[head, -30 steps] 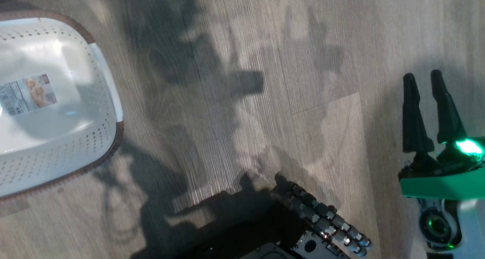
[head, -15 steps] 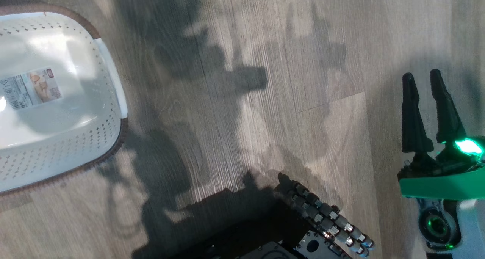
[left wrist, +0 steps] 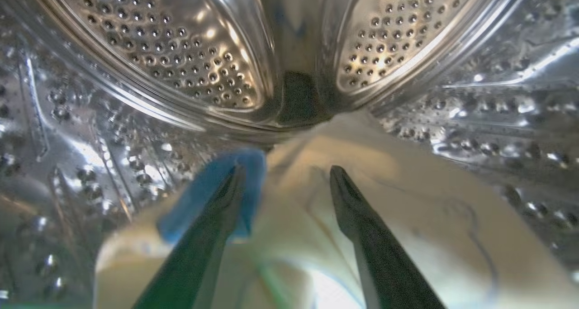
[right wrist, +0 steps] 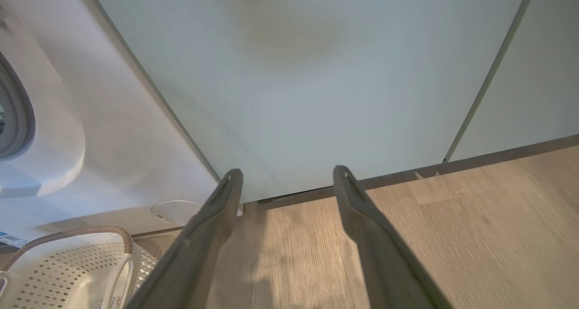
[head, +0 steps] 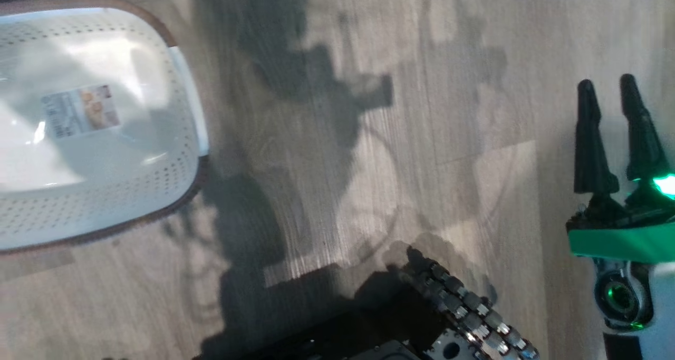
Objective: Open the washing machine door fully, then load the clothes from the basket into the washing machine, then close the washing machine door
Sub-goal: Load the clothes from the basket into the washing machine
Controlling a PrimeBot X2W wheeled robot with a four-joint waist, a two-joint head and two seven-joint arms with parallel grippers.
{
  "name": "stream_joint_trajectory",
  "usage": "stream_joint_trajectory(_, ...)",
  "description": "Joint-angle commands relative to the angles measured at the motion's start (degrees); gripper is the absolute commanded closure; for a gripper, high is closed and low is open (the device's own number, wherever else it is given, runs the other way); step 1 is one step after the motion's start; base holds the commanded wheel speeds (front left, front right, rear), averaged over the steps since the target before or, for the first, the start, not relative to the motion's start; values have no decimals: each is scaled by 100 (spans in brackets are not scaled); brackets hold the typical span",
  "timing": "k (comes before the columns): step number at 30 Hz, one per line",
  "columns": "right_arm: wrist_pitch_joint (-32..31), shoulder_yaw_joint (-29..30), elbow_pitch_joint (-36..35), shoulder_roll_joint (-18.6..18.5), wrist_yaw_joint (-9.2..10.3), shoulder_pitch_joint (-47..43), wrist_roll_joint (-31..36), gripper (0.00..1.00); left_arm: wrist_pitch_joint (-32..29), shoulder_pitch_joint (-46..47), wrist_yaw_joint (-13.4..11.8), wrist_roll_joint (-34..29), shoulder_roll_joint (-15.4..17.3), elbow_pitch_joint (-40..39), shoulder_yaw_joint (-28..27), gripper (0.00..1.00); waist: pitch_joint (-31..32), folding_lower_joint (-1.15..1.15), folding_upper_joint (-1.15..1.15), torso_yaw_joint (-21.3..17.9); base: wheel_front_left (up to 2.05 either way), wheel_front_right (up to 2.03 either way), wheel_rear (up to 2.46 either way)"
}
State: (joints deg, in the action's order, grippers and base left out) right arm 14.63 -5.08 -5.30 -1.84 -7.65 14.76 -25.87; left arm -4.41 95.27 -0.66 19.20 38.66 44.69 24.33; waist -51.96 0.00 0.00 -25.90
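My left gripper [left wrist: 287, 169] is inside the washing machine's steel drum [left wrist: 149, 42], open. Its two fingers spread over the clothes: a pale yellow heap [left wrist: 398, 218] and a small blue cloth [left wrist: 203, 200] beside the left finger. Nothing is pinched between the fingers. The basket [head: 184, 112] stands on the floor at the head view's upper left, with only a label [head: 79, 109] on its bottom. My right gripper [head: 606, 81] hangs open and empty over the floor at the right. In the right wrist view this right gripper [right wrist: 287, 171] faces the cabinets, with the washing machine's white front [right wrist: 90, 141] at the left. The washing machine door is out of view.
Pale green cabinets [right wrist: 294, 73] stand right of the washer, above a dark plinth [right wrist: 497, 157]. The washer's grey door seal [right wrist: 16, 119] and round cap [right wrist: 174, 209] show at the left, with the basket's corner [right wrist: 68, 263] below. My dark base [head: 464, 312] sits at the head view's bottom on wood floor [head: 343, 165].
The head camera has swung, so the basket and floor have slid rightward in the picture. My right gripper stays open in the same pose. My left gripper has opened.
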Motion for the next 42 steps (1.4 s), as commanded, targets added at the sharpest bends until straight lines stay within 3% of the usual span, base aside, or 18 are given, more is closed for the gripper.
stream_joint_trajectory(1,37,-9,-142,-104,16,-120,70,0,81,-99,-55,38,182,-255,-122,0,124,0,0,157,0,0,0)
stream_joint_trajectory(12,37,405,-184,-104,16,-242,511,0,847,-2495,-681,869,112,-2197,-700,0,623,0,0,815,0,0,0)
stream_joint_trajectory(23,37,589,-182,-104,16,-407,1012,0,1413,-5182,-1728,1056,-34,-4742,-987,0,1291,0,0,1401,0,0,0)
stream_joint_trajectory(30,37,697,-105,-104,16,-631,1337,0,1639,-6791,-2287,1082,-279,-5722,-957,0,1870,0,0,1737,0,0,0)
stream_joint_trajectory(34,37,796,-69,-104,16,-829,1541,0,1750,-7536,-2437,1203,-524,-5896,-898,0,2253,0,0,1954,0,0,0)
stream_joint_trajectory(42,37,833,44,-104,16,-1187,1859,0,1890,-8357,-2290,1362,-906,-5657,-738,0,3060,0,0,2280,0,0,0)
